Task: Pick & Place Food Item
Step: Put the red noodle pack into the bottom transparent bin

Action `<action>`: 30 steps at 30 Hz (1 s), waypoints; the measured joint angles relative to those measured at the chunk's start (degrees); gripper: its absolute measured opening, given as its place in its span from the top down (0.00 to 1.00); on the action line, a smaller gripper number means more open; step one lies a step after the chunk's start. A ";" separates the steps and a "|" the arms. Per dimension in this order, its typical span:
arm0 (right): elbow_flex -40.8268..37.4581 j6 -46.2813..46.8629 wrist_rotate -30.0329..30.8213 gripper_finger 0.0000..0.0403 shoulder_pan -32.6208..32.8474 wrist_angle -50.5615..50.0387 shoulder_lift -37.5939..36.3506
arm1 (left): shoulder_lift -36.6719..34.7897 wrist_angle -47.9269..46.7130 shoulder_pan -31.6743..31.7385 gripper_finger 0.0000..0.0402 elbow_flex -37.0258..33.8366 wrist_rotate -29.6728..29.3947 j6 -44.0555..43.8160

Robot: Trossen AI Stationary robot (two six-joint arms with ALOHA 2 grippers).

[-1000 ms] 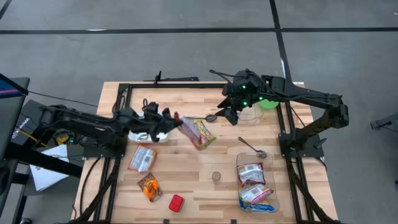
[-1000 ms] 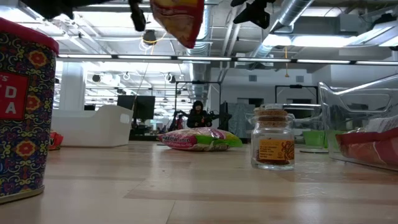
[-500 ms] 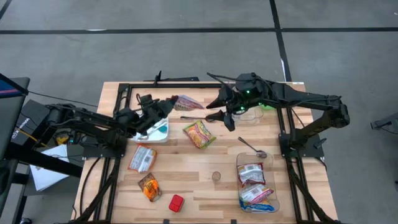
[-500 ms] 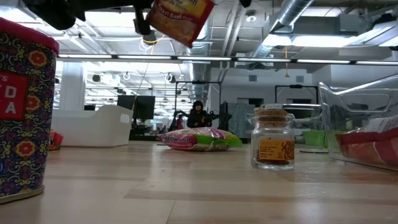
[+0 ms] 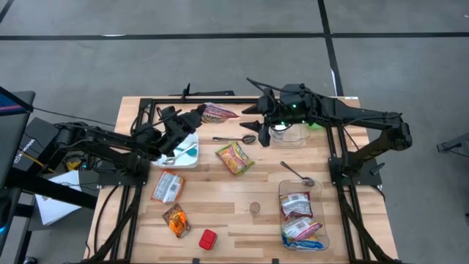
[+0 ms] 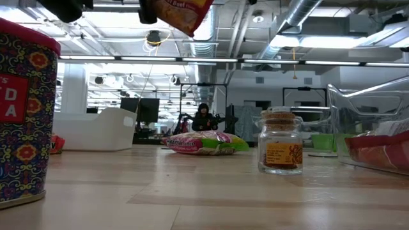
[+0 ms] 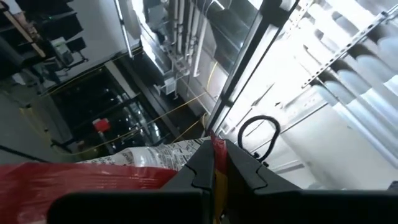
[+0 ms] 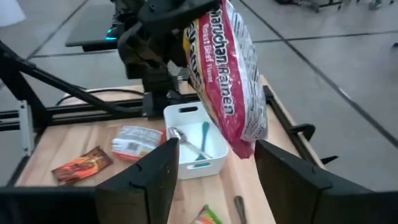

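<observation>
The pale wooden slatted worktop (image 5: 220,213) carries the scattered goods, and a clear plastic rectangular bin (image 5: 320,220) near its right front corner already holds three packets, so it looks like the collecting place. A white rectangular plastic tray (image 5: 187,152) with cutlery in it sits under the left arm, presumably a separate spot for utensils.

The red and white crinkled ramen noodle packet (image 5: 218,113) is the task's thing. It hangs high over the rear middle of the worktop, pinched by one edge in the left claw (image 5: 196,115), whose fingers are clamped tight on the wrapper; gripping an edge lets the flat bag dangle free, face on to the other arm.

The right claw (image 5: 250,119) hovers just beside the packet with its jaws standing wide and nothing in them. My reading is that this is a handover: the bin lies on the right arm's side.

A yellow and green snack packet (image 5: 235,157) lies flat mid-worktop, and a small glass jar with a cork lid (image 6: 280,148) stands upright nearer the front.
</observation>
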 joint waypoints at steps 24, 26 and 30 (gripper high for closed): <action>-0.02 -1.72 0.72 0.49 -0.26 5.10 5.53 | 0.00 -1.56 -0.02 0.99 0.31 0.48 -0.42; -0.01 -1.69 0.70 0.49 -0.26 5.16 5.78 | 0.00 -1.56 -0.02 0.99 0.32 0.49 -0.43; -0.02 -1.71 0.70 0.49 -0.26 5.84 5.69 | 0.00 -1.44 -0.02 0.99 0.31 0.50 -0.44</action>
